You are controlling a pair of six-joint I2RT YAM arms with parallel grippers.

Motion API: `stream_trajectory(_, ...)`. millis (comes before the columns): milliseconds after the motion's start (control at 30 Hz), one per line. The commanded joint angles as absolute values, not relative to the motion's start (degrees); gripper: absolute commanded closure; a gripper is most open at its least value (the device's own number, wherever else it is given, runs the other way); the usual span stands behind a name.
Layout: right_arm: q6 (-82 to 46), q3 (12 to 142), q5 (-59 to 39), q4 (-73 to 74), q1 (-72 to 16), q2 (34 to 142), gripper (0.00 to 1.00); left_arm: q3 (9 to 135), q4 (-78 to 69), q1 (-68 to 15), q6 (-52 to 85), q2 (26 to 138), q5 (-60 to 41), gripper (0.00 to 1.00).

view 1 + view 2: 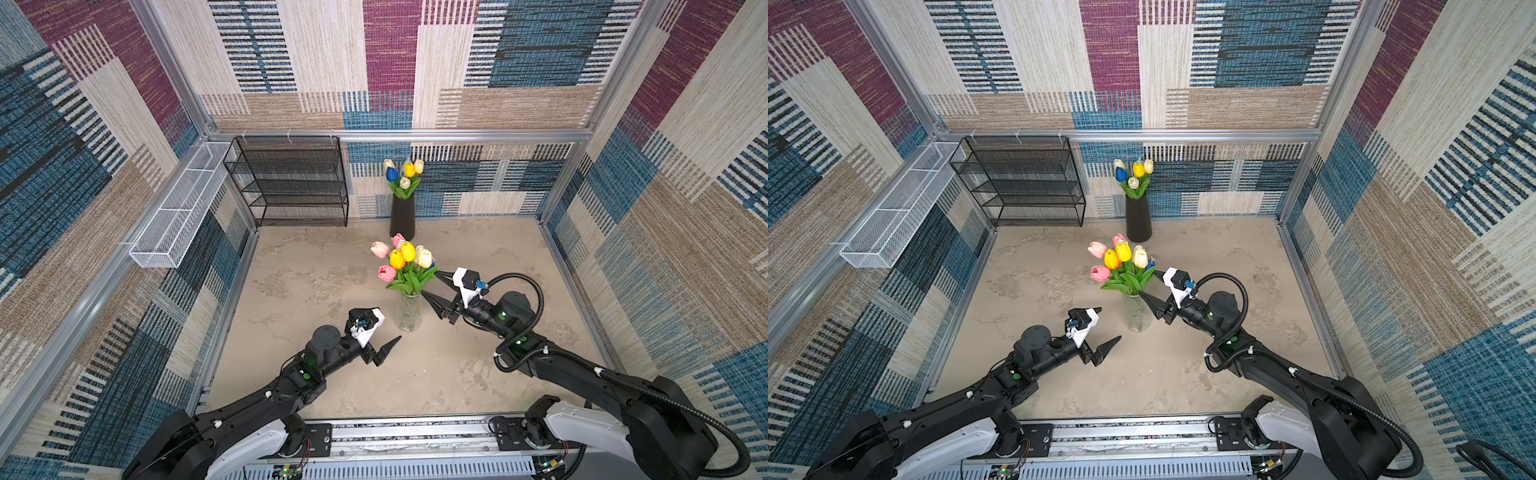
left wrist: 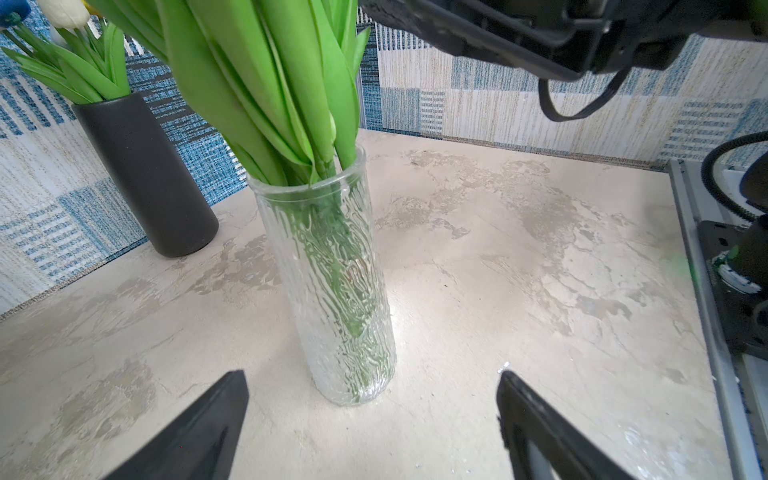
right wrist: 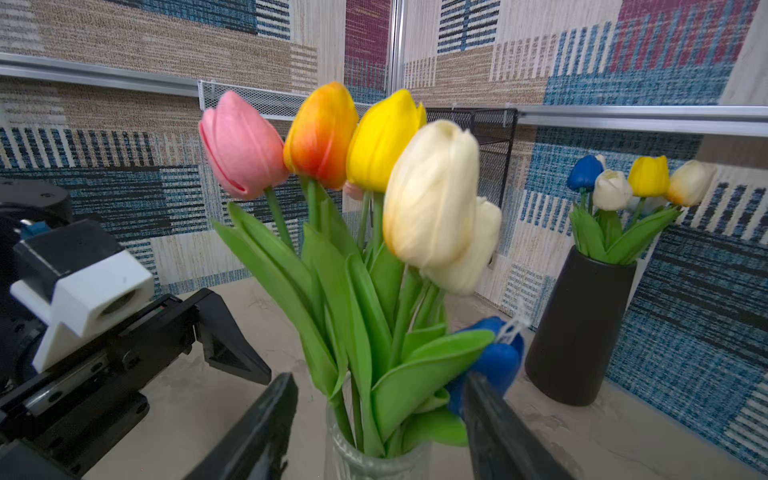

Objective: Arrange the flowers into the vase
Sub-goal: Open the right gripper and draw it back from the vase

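Standing upright, stems vertical, heads up: flowers (image 1: 405, 259) in ribbed clear-glass cyl. vase (image 1: 409, 311), mid surface (image 1: 311, 291). Left claw (image 1: 1110, 323) wide, empty, near vase; right claw (image 1: 429, 282) parted at smooth green leaves.

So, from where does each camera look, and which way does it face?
Both top views: high above the robot's base, facing down on the table; left arm and right arm show.
Left wrist: on the left arm, low, facing the glass vase; open left pincer shows.
Right wrist: on the right arm, facing the flowers; open right pincer shows.
Shared: both wrist views hold the black vase and the other arm.
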State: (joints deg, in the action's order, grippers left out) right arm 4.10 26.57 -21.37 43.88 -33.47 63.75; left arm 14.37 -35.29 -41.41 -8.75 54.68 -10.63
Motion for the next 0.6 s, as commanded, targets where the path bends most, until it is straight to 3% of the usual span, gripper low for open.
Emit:
stream_trajectory(0,3.8,21.7,-18.0,48.0,-33.6,61.7,0.26,14.4,-37.0,-41.5,-10.0,54.4,-10.5,0.04)
stream_trajectory(100,3.2,17.5,-17.9,53.7,-33.6,63.7,0.18,14.4,-37.0,-41.4,-10.1,54.5,-10.5,0.04)
stream_trajectory(200,2.8,17.8,-19.4,56.6,-33.6,68.5,0.0,14.4,-37.0,-41.4,-10.2,54.5,-10.5,0.04)
stream_trajectory(567,3.3,26.0,-26.5,61.7,-34.1,84.3,0.0,14.2,-36.9,-41.4,-10.4,54.0,-10.3,0.04)
